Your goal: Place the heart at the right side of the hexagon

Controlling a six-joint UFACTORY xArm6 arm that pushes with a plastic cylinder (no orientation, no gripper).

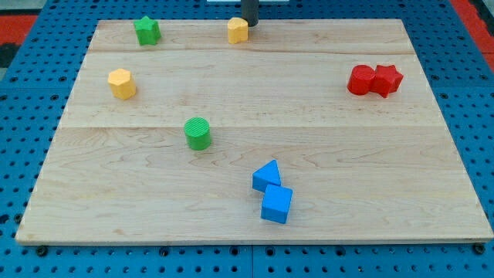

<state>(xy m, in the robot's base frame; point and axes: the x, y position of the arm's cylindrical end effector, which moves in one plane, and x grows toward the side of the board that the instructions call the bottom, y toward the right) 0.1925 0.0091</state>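
A yellow heart [238, 30] lies at the view's top edge of the wooden board [324, 154], near the middle. A yellow hexagon [121, 83] lies far to its left and lower, near the board's left side. My tip [250, 25] is at the view's top, right up against the heart's upper right side. Only the rod's lower end shows; the rest is cut off by the frame.
A green star [147, 31] sits at the top left, above the hexagon. A green cylinder [197, 133] stands left of centre. A blue triangle [267, 175] and a blue cube [276, 204] touch at bottom centre. Two red blocks [374, 80], one a star, touch at the right.
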